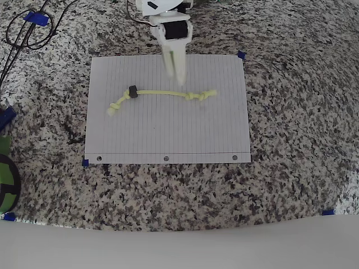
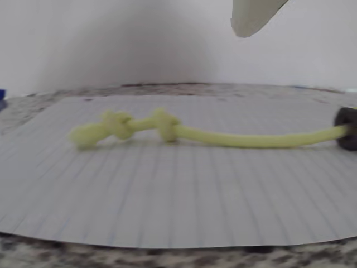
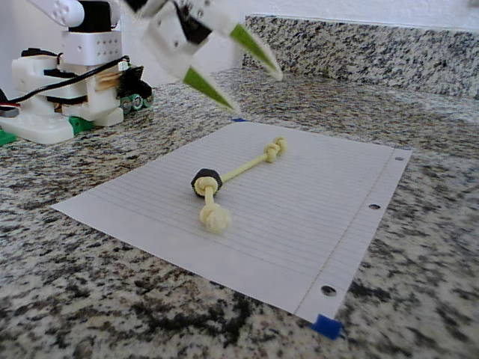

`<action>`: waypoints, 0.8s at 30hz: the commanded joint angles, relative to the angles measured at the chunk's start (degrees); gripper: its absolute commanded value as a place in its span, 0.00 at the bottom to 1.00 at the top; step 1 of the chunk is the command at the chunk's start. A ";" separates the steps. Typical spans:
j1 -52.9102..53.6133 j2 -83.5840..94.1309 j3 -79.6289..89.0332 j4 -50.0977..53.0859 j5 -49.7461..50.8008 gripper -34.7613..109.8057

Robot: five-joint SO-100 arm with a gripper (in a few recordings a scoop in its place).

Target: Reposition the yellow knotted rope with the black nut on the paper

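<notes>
The yellow knotted rope [image 1: 162, 92] lies stretched out across the upper middle of the paper [image 1: 168, 134], with knots near both ends. The black nut [image 1: 133, 92] sits around it near its left end in the overhead view. My gripper [image 1: 176, 75] hovers above the paper's far edge, just behind the rope's right half and apart from it. In the fixed view the gripper [image 3: 254, 91] is open with nothing between its fingers, above the rope [image 3: 243, 168] and nut [image 3: 206, 182]. The wrist view shows the rope [image 2: 223, 137] lying on the paper [image 2: 167, 206], the nut [image 2: 348, 128] at the right edge and one fingertip [image 2: 251, 17] at the top.
The paper lies on a speckled granite counter [image 1: 291, 168], taped at its corners with blue tape [image 3: 327, 327]. Black cables [image 1: 28, 28] loop at the back left. My arm's white base [image 3: 67, 82] stands behind the paper. A granite backsplash [image 3: 374, 52] runs along one side.
</notes>
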 commanded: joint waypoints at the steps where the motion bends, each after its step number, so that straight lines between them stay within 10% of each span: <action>1: 2.90 -11.34 -12.57 7.21 1.32 0.67; 9: 10.55 -36.21 -39.38 22.94 2.64 0.67; 24: 20.92 -54.58 -58.45 32.96 38.58 0.65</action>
